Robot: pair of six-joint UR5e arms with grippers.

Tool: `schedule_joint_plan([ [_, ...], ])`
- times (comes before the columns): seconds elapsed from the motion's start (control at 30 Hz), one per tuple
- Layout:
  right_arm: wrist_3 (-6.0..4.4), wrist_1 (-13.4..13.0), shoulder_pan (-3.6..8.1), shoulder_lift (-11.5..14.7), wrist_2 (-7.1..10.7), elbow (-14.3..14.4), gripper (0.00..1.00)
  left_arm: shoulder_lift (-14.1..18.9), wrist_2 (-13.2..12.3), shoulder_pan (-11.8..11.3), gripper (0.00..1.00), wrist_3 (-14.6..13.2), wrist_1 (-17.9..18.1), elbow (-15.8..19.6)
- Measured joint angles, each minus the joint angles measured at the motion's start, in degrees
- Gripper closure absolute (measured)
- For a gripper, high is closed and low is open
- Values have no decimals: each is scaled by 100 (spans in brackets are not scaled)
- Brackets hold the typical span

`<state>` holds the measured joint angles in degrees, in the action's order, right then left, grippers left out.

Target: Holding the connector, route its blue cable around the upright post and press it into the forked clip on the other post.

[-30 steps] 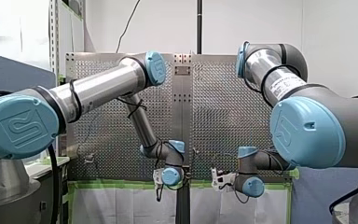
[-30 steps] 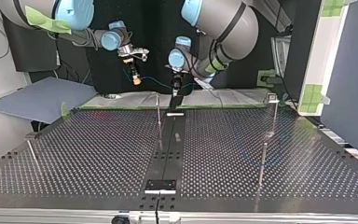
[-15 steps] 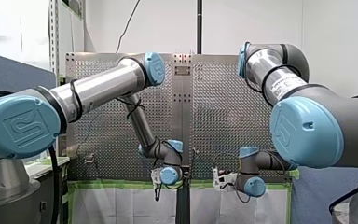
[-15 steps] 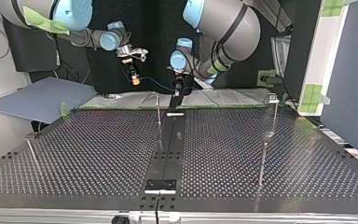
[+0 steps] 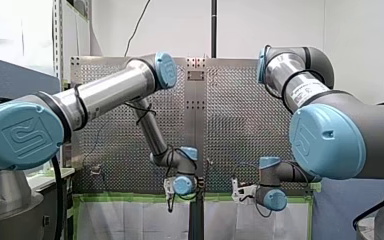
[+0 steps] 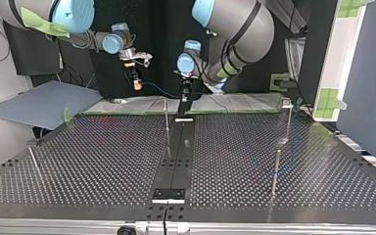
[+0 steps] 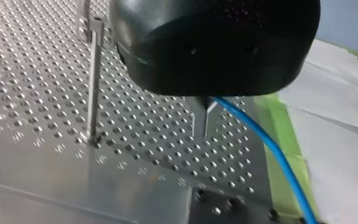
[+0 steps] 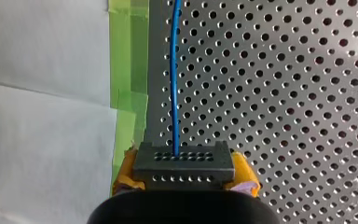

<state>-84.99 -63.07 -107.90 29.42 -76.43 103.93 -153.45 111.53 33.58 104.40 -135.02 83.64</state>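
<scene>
In the right wrist view my right gripper (image 8: 185, 179) is shut on a grey connector block (image 8: 184, 163), gripped between yellow pads (image 8: 243, 170). The blue cable (image 8: 174, 79) runs straight ahead from the connector over the perforated table. In the left wrist view my left gripper (image 7: 203, 133) has its thin metal fingers shut on the blue cable (image 7: 270, 144), which trails away beside them. An upright post (image 7: 93, 79) stands off to one side of those fingers. In the top view my right gripper (image 6: 136, 82) hangs left of my left gripper (image 6: 185, 93), with the cable (image 6: 159, 90) stretched between them, behind the centre post (image 6: 166, 117).
A post with a small head (image 6: 288, 115) stands at the top view's right, a plain post (image 6: 275, 169) nearer the camera, and a short one (image 6: 33, 156) at the left. Green tape (image 8: 130, 56) and white sheeting (image 6: 235, 103) border the table's edge by the arms.
My right gripper has carried the connector toward the top view's left and a little higher, drawing the cable tauter. My left gripper has shifted only slightly.
</scene>
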Motion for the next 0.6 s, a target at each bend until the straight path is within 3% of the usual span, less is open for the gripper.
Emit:
schedule_joint_plan([
  [0.33, -33, -48, 82, 0, -33, -25, 100, 419, 87, 11, 99, 9, 360, 390],
  [0.6, -16, -40, 121, 19, -32, -42, 100, 503, 162, 89, 99, -3, 609, 777],
])
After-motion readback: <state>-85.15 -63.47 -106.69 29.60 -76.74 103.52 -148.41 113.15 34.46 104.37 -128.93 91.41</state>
